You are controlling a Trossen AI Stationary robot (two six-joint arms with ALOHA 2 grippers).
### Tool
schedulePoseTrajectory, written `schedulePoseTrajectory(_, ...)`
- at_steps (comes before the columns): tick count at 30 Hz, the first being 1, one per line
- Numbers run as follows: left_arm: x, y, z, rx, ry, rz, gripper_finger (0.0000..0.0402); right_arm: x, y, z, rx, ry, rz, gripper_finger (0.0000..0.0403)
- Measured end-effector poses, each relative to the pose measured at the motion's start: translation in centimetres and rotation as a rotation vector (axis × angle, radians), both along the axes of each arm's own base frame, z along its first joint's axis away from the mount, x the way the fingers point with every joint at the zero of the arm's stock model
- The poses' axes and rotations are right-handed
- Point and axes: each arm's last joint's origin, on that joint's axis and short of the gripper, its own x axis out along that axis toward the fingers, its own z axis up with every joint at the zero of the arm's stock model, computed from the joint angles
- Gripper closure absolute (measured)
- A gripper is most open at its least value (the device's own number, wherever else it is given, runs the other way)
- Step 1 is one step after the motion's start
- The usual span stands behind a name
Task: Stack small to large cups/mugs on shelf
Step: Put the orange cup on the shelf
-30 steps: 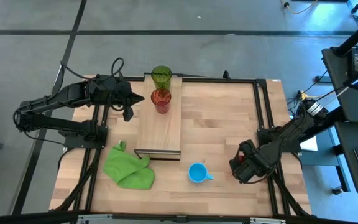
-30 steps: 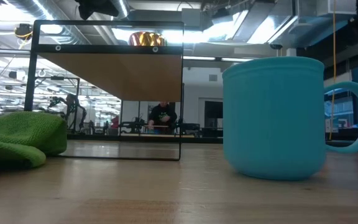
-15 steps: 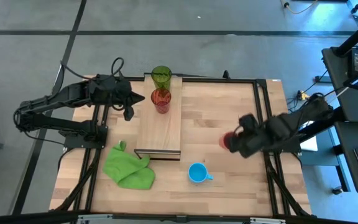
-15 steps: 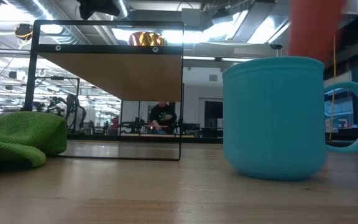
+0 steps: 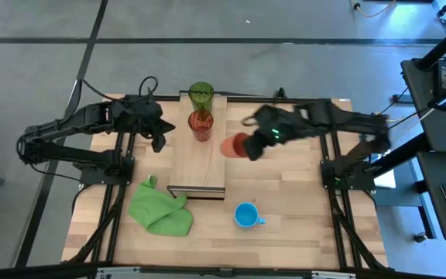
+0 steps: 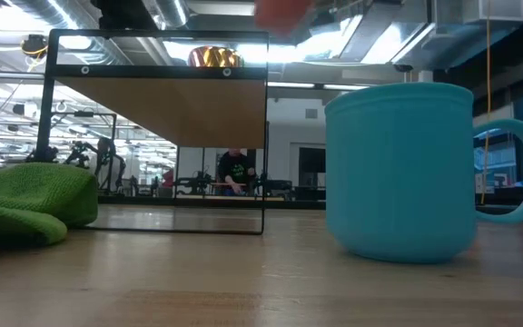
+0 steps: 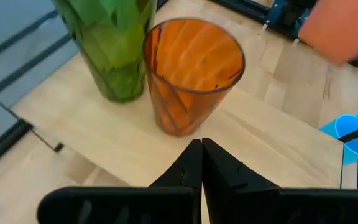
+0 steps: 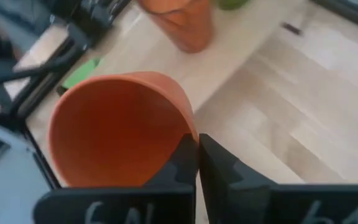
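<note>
The small red cup (image 5: 233,146) is in the air just right of the shelf (image 5: 198,167), carried by my right gripper (image 5: 254,144), which is shut on it. It shows blurred in the low view (image 6: 284,11) and in the left wrist view (image 7: 347,28). On the shelf's far end stand the green tumbler (image 5: 200,94) and the red-orange tumbler (image 5: 200,124), both upright on their bases. The light-blue mug (image 5: 245,215) stands on the tabletop near the near edge. My left gripper (image 5: 159,130) is shut and waits left of the shelf, beside the tumblers. My right gripper pinches the small red cup by its rim (image 8: 187,132), seemingly one finger inside the wall and one outside. The cup is lifted clear of the table and tipped, its open mouth (image 8: 114,134) facing the wrist camera. The arm reaches in from the table's right side.
A crumpled green cloth (image 5: 161,208) lies left of the shelf's near end. The mug (image 6: 398,173) fills the low view's right half, and the shelf board (image 6: 157,91) shows at its left. Black frame rails (image 5: 327,139) border the table.
My right gripper has gone up from the table's near right corner with the small red cup and swung it toward the left and far side, and it is now close to the shelf's right edge. The cup is now lifted clear and tipped.
</note>
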Motion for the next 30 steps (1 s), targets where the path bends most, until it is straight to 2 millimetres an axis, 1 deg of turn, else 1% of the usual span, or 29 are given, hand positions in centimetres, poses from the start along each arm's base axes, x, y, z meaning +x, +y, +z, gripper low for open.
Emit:
schedulePoseTrajectory(3,-0.1,0.0,-0.1,-0.037,0.007,0.03,0.0401,3.0,-0.9,-0.2,0.008,0.012,0.099,0.0397)
schedulePoseTrajectory(5,-0.6,-0.1,-0.3,-0.051,0.025,0.071,0.0401,4.6,-1.2,0.0,0.004,-0.004,0.157,0.0397)
schedulePoseTrajectory(8,-1.5,-0.1,-0.6,-0.076,0.072,0.15,0.0401,6.5,-1.6,0.5,0.023,-0.036,0.216,0.0397)
schedulePoseTrajectory(10,-2.0,-0.2,-0.9,-0.09,0.108,0.204,0.0401,7.5,-1.8,0.0,0.045,-0.052,0.248,0.0397)
schedulePoseTrajectory(14,-2.9,-0.3,-0.8,-0.106,0.099,0.287,0.0401,8.5,-2.2,-1.6,0.127,-0.026,0.286,0.0397)
schedulePoseTrajectory(17,-2.8,-0.3,-0.4,-0.129,0.032,0.295,0.0401,9.2,-2.3,-2.5,0.091,0.004,0.282,0.0393)
schedulePoseTrajectory(23,-1.8,-0.5,0.3,-0.217,-0.078,0.17,0.0401,10.3,-3.1,-2.8,0.021,-0.033,0.234,0.039)
schedulePoseTrajectory(27,-1.4,-0.8,0.5,-0.251,-0.102,0.111,0.0401,11.2,-3.6,-4.2,0.011,0.016,0.207,0.0389)
schedulePoseTrajectory(30,-1.3,-1.1,0.4,-0.284,-0.105,0.098,0.0401,11.6,-3.7,-4.8,0.03,0.028,0.218,0.0388)
